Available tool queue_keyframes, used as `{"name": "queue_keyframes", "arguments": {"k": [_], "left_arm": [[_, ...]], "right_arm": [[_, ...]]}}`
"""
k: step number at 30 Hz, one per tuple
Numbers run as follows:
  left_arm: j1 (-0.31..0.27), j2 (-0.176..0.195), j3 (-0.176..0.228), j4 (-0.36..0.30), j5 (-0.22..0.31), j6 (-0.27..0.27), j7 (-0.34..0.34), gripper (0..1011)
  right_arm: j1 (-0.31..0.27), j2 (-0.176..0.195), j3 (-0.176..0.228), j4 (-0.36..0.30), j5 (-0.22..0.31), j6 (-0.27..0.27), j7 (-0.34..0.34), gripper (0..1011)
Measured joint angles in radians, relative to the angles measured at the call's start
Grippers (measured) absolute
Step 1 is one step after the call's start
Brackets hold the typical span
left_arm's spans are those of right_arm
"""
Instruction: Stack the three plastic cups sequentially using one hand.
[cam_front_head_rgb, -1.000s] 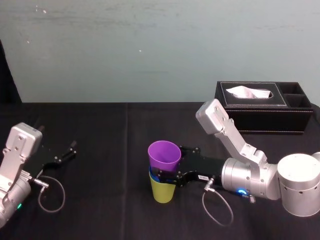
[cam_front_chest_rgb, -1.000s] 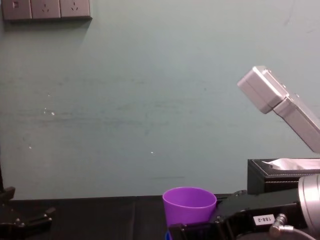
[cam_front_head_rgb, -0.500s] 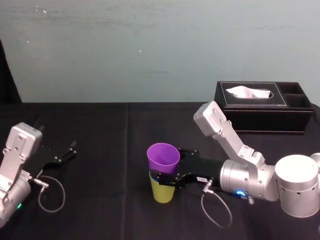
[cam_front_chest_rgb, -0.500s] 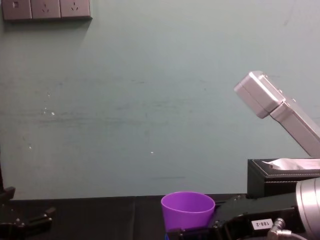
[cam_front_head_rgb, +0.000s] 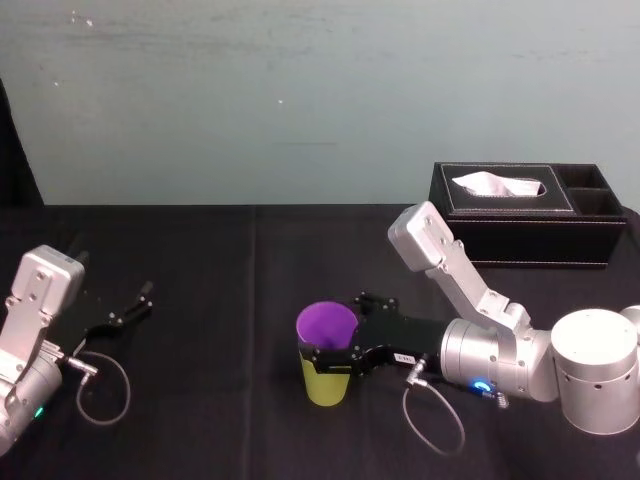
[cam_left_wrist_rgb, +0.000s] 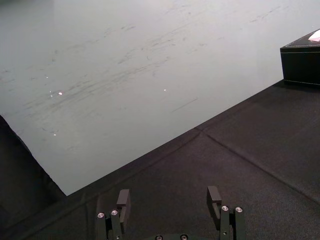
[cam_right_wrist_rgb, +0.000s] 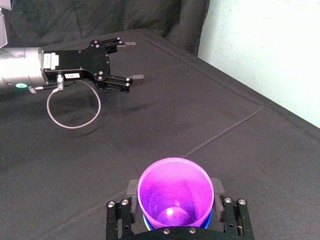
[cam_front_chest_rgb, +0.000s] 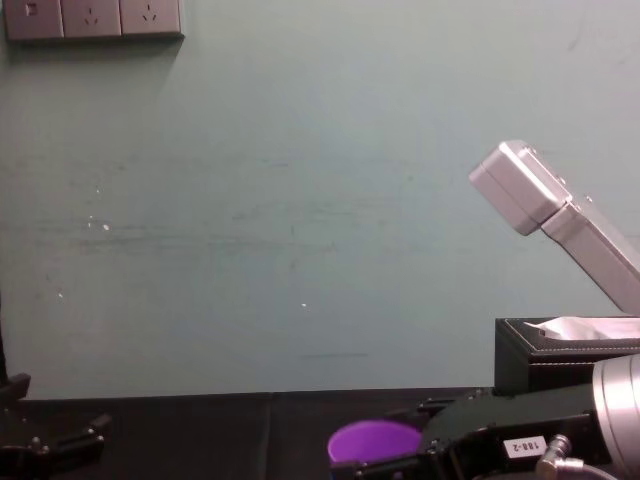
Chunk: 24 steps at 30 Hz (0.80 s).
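The black table (cam_front_head_rgb: 220, 260) carries a tissue box (cam_front_head_rgb: 500, 240) at two o'clock from the cups, well apart from them. The left gripper (cam_left_wrist_rgb: 169, 199) rests at nine o'clock, also well apart, its fingers spread and holding nothing. The right gripper (cam_front_head_rgb: 342, 326) reaches in from three o'clock with its fingers opening on opposite sides of the purple cup (cam_front_head_rgb: 327, 322). That cup sits deep inside the yellow-green cup (cam_front_head_rgb: 325, 385) near the table's middle. A thin blue edge under the purple rim is probably the blue cup (cam_right_wrist_rgb: 146, 219) nested between them, though little of it shows. The likely trouble is at release: if the fingers drag on the cup wall as they part, or the arm backs out low, the light stack could tip or slide. The stack stands upright, long axis vertical, mouths up and narrow bases down.
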<state>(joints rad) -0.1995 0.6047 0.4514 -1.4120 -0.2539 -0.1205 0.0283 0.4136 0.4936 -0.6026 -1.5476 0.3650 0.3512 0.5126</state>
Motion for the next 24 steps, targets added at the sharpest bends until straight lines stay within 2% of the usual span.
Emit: {"name": "queue_keyframes", "arguments": {"k": [3,6,12,15,18,19,24], "left_arm": [[0.000,0.000,0.000,0.000,0.000,0.000,0.000,1000],[0.000,0.000,0.000,0.000,0.000,0.000,0.000,1000],[0.000,0.000,0.000,0.000,0.000,0.000,0.000,1000],[0.000,0.000,0.000,0.000,0.000,0.000,0.000,1000],[0.000,0.000,0.000,0.000,0.000,0.000,0.000,1000],[0.000,0.000,0.000,0.000,0.000,0.000,0.000,1000],[0.000,0.000,0.000,0.000,0.000,0.000,0.000,1000]], "right_arm": [[0.000,0.000,0.000,0.000,0.000,0.000,0.000,963],[0.000,0.000,0.000,-0.001,0.001,0.000,0.000,1004],[0.000,0.000,0.000,-0.001,0.001,-0.002,0.000,1004],[-0.018,0.000,0.018,-0.019,0.001,-0.046,-0.009,1004],[-0.047,-0.006,0.052,-0.040,0.006,-0.106,-0.035,1004],[-0.047,-0.006,0.052,-0.040,0.006,-0.106,-0.035,1004],[-0.097,-0.021,0.112,-0.056,0.021,-0.170,-0.088,1004]]}}
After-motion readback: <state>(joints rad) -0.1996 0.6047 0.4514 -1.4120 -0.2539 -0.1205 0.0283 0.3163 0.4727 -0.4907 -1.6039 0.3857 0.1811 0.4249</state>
